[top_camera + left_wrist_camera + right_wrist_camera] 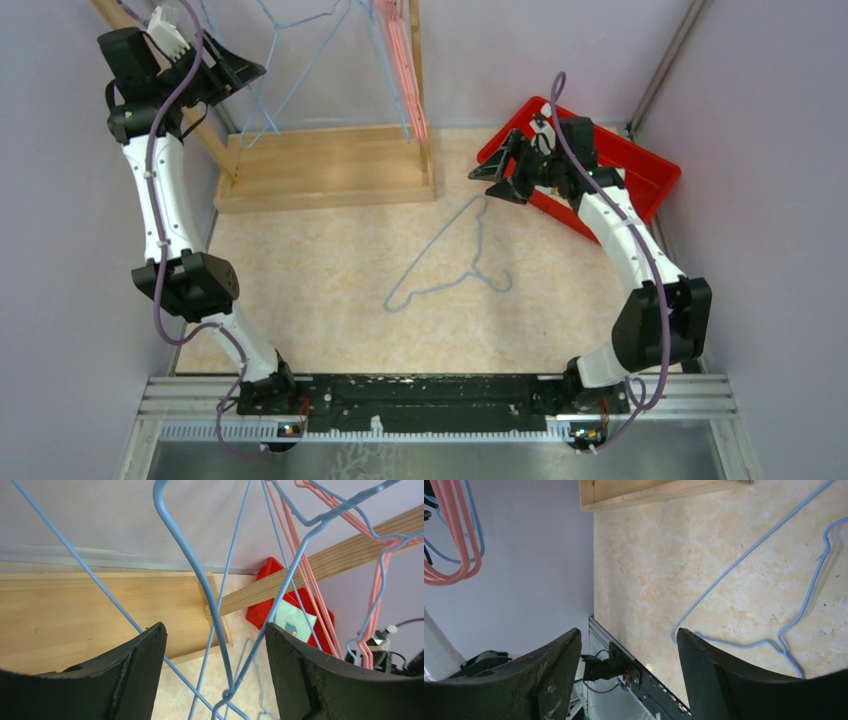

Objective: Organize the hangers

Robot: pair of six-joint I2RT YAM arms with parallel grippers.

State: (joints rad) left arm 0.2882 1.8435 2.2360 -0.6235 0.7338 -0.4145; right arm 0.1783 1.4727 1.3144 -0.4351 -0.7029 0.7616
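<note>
Top external | blue hanger [436, 246] flat | bar diagonal | hook near-right

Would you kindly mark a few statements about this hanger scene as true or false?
1. A light blue hanger lies flat on the table. True.
2. Pink hangers hang on the wooden rack. True.
3. The right pincer grips one of them. False: it is open and empty.
4. The red tray sits at the table's near left. False: it sits at the far right.
5. A hanging blue hanger passes between the left pincer's open jaws. True.
</note>
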